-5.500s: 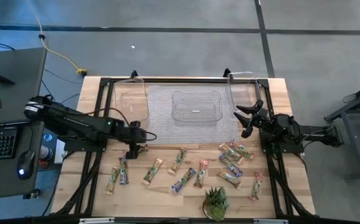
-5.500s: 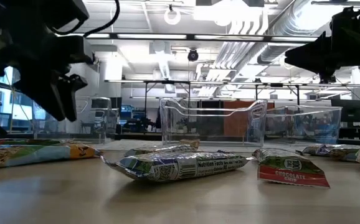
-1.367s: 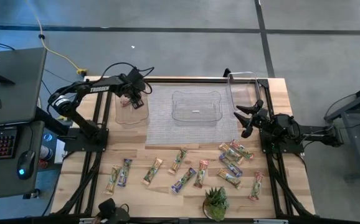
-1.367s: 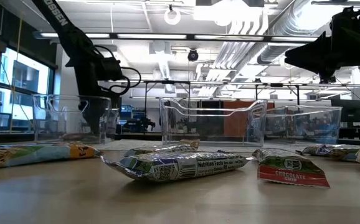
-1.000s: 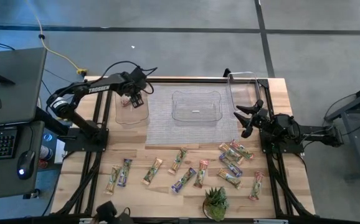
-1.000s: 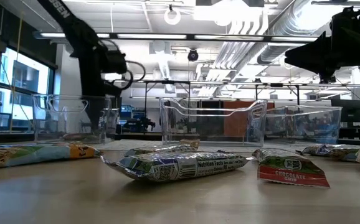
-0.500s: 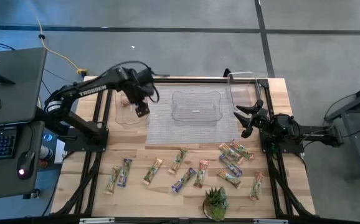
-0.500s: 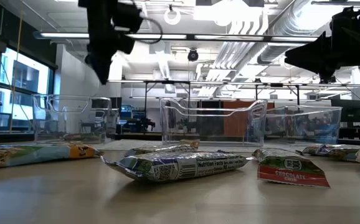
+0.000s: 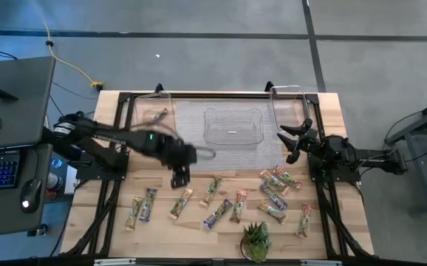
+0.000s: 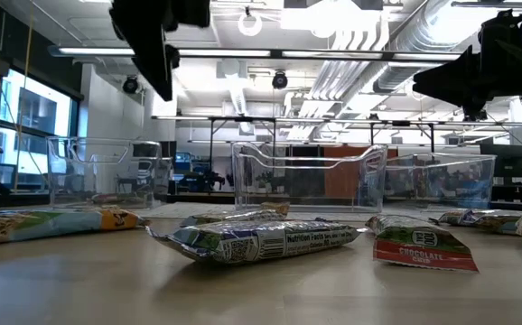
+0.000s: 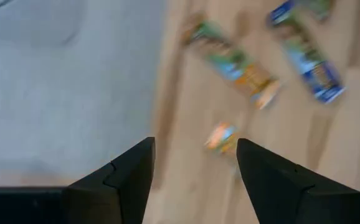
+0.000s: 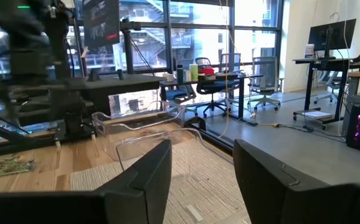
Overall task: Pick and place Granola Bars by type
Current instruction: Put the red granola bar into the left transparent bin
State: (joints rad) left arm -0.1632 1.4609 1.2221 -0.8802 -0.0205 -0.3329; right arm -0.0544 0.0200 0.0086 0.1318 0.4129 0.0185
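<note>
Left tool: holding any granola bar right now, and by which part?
Nothing held. The left tool is open and empty above the wood table, near the row of shiny wrapped granola bars. The right tool is open and empty too.

The wooden counter carries a grey mat across its far middle. Three clear bins rest along that far side: one on the mat, one just beside the mat's left edge with a single bar inside, one at its right edge. The Granola Bars lie scattered on bare wood nearer than the mat, and a small potted plant stands at the near edge among them.
</note>
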